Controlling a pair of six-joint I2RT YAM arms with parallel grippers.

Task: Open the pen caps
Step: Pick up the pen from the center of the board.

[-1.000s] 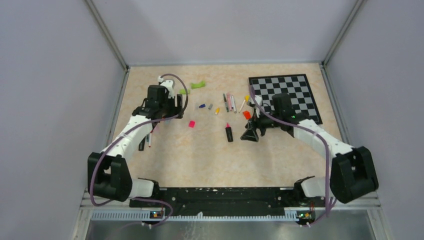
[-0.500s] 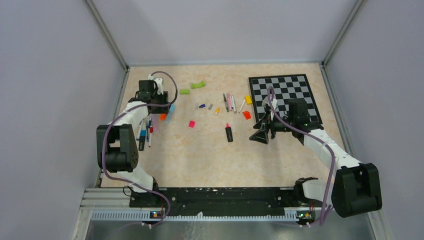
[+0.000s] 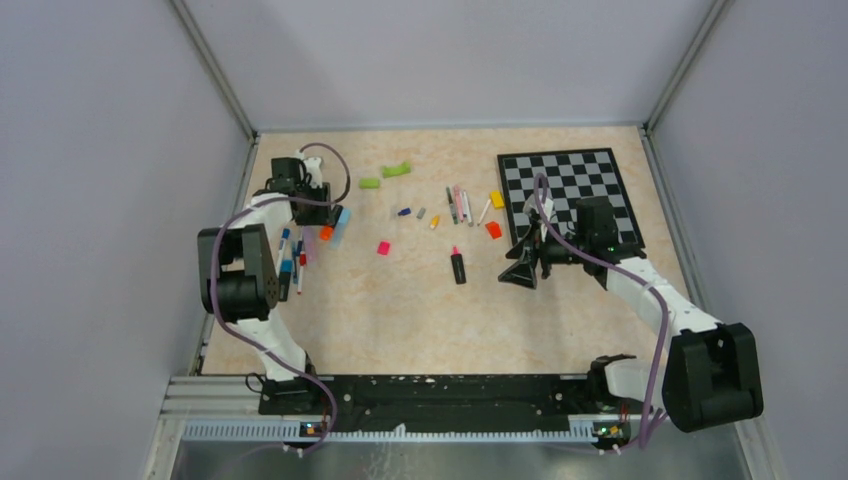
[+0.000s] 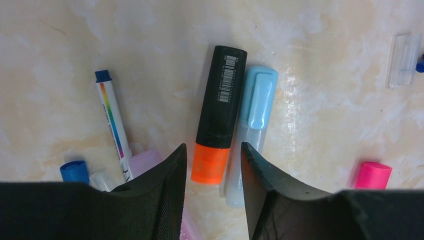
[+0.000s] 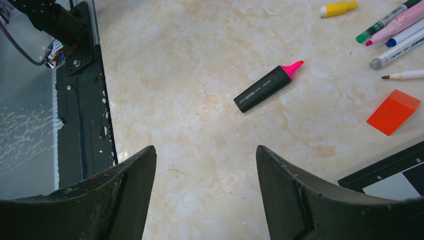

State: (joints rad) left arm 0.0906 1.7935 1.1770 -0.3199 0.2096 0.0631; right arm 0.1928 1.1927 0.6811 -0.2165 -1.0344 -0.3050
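Note:
My left gripper (image 4: 213, 146) is open and low over a cluster of pens at the table's far left (image 3: 310, 212). Its jaws stand either side of the orange cap (image 4: 210, 162) of a black highlighter (image 4: 220, 100). A pen with a light blue cap (image 4: 254, 107) lies right beside the highlighter. A white rainbow-striped pen (image 4: 114, 127) with a blue cap lies to the left. My right gripper (image 5: 205, 149) is open and empty above bare table (image 3: 522, 268). An uncapped black highlighter with a pink tip (image 5: 265, 89) lies ahead of it, also in the top view (image 3: 458, 266).
A chessboard mat (image 3: 570, 190) lies at the back right. An orange block (image 3: 493, 230), a yellow block (image 3: 497, 199), several pens (image 3: 460, 204) and loose caps (image 3: 421, 213) sit mid-table. A pink cap (image 3: 383, 247) and green pieces (image 3: 397, 169) lie nearby. Side walls stand close.
My left arm has swung down and left over the pen cluster by the wall. My right gripper has drawn slightly right, away from the black highlighter.

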